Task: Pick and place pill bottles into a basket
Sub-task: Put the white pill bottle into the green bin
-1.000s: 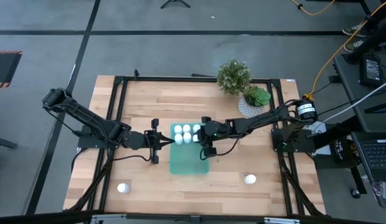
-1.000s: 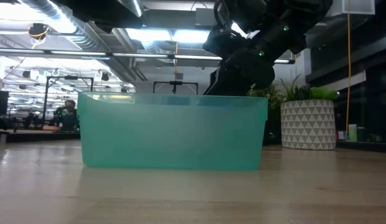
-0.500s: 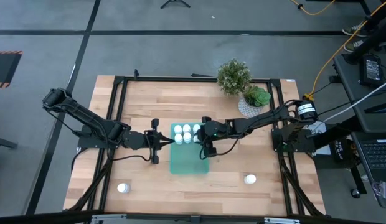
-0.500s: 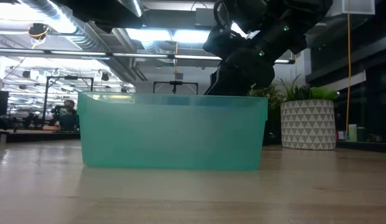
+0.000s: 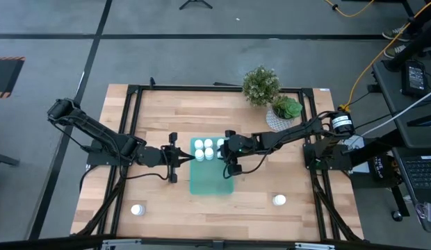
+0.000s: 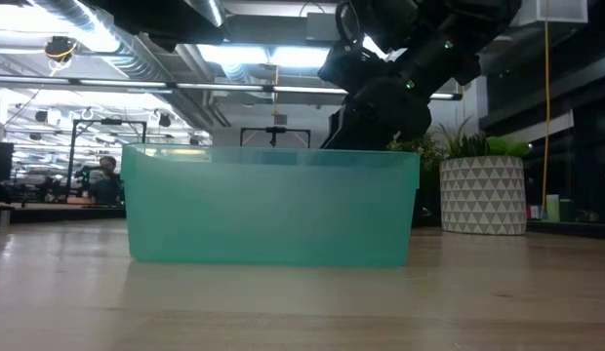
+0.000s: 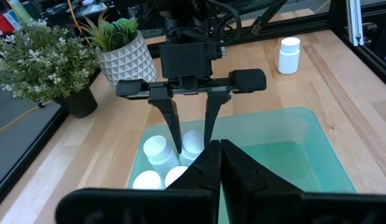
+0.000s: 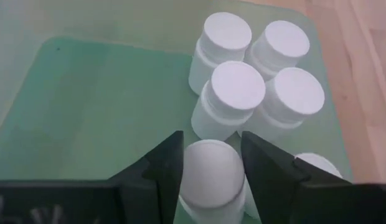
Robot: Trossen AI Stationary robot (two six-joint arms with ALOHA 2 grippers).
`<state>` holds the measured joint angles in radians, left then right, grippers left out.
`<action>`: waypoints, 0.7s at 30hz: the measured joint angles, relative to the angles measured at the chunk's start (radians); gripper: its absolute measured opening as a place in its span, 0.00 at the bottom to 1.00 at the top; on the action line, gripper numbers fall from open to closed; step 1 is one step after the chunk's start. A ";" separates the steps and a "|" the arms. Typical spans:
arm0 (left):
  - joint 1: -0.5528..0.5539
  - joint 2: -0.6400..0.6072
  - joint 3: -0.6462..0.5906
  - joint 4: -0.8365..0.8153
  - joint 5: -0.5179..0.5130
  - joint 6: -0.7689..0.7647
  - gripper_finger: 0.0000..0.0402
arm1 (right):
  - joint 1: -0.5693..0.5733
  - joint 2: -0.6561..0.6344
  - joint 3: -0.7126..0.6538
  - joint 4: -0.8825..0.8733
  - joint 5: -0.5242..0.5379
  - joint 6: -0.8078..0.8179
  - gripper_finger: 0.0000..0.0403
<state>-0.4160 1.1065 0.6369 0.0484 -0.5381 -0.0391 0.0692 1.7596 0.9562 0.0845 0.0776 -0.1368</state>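
The right gripper (image 5: 229,161) is seen over the right edge of the basket (image 5: 211,179), near its far end; in the right wrist view its fingers (image 8: 160,163) are part open around a white pill bottle (image 8: 210,169), which stands upright on the basket floor, just beside the bottles already inside. A cluster of upright pill bottles (image 8: 236,99) is packed into the far end of the basket; four are plainly counted in that view, and part of another is glimpsed at the edge behind the right finger.

The left gripper (image 5: 175,164) is parked at the basket's left edge, pointing toward it; its fingers (image 7: 238,173) are pressed together, with nothing between them, as shown in the left wrist view.

Two more pill bottles are left standing on the desk (image 5: 160,111): one near the front left corner (image 5: 137,209), one toward the front right (image 5: 279,200), both well apart from the basket.

From the low view, the basket (image 6: 268,207) is seen side-on, the right arm dipping behind its rim; a patterned plant pot (image 6: 483,195) is set to the right.
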 joint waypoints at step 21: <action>0.000 0.000 0.000 0.000 0.000 0.000 0.01 | 0.000 -0.006 0.007 0.059 0.000 -0.085 0.40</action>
<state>-0.4164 1.1065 0.6369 0.0483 -0.5379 -0.0391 0.0692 1.7535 0.9636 0.1432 0.0780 -0.2222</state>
